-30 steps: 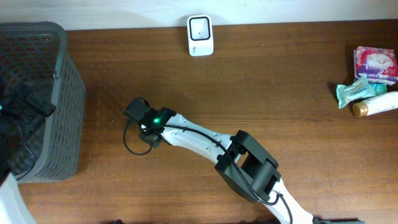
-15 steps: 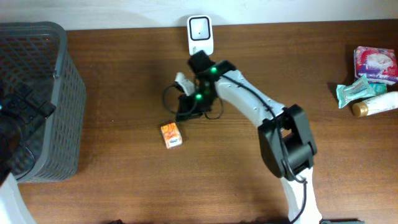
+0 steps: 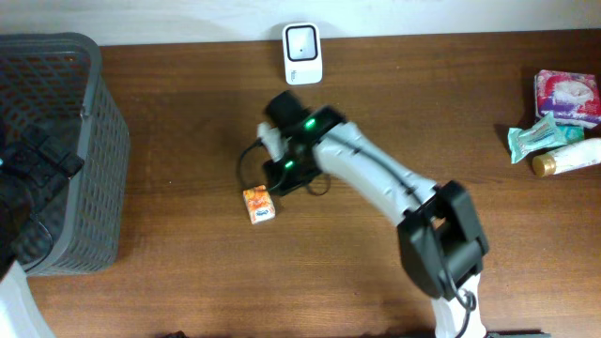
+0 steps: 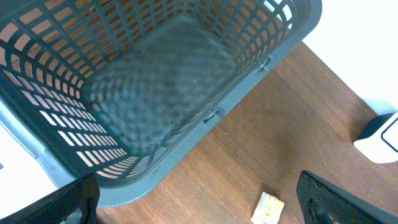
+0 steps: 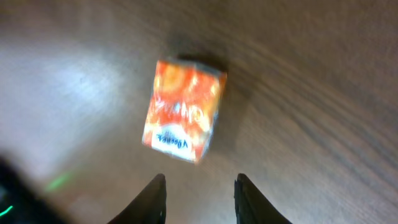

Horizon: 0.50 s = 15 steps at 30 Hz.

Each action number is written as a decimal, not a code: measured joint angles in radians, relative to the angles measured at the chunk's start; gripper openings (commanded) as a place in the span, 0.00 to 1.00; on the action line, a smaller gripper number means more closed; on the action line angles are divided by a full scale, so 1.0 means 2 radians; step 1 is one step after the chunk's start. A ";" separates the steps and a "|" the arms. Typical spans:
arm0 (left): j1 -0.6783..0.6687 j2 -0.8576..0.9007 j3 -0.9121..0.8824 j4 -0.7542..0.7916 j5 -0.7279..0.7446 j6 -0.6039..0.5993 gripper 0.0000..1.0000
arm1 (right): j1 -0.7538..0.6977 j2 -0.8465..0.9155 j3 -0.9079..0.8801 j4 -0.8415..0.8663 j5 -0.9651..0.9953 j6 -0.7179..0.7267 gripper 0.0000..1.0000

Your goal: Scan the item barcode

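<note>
Compared with half a second before, the right pincer (image 3: 275, 178) is still raised off the table near the small orange box (image 3: 259, 204), which has not been shifted on the table (image 3: 423, 103).

In the right wrist view the right pincer's fingers (image 5: 155, 200) are seen a little apart, with nothing between them. The orange box is seen lying flat on the wood just ahead of the fingertips, not touched by them, and offset slightly to one side of the gap. Its long axis is pointed roughly away from the pincer, tilted a little, so its narrow width is presented across the line on which the jaws close.

The left pincer (image 4: 193, 186) is held spread wide and empty above the grey basket (image 3: 89, 141), and the box is well apart from it. The right arm is therefore judged the nearer one by far.

A short advance and descent is judged to be needed before a grip across the narrow sides can be made. The scanner lies behind the right pincer, on the far side from the box, so the box would then have to be carried back there. Which face bears the barcode cannot be told.
</note>
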 measured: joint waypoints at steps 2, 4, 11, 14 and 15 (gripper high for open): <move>0.000 0.000 0.000 0.000 0.000 0.000 0.99 | 0.061 0.000 0.000 0.031 0.096 0.025 0.43; 0.000 0.000 0.000 0.000 0.000 0.000 0.99 | 0.105 0.000 0.000 0.057 0.175 0.041 0.44; 0.000 0.000 0.000 0.000 0.000 0.000 0.99 | 0.156 0.030 0.000 0.093 0.280 0.066 0.44; 0.000 0.000 0.000 0.000 0.000 0.000 0.99 | 0.156 0.062 0.000 0.096 0.287 0.066 0.44; 0.000 0.000 0.000 0.000 0.000 0.000 0.99 | 0.156 0.070 0.000 0.096 0.288 0.066 0.43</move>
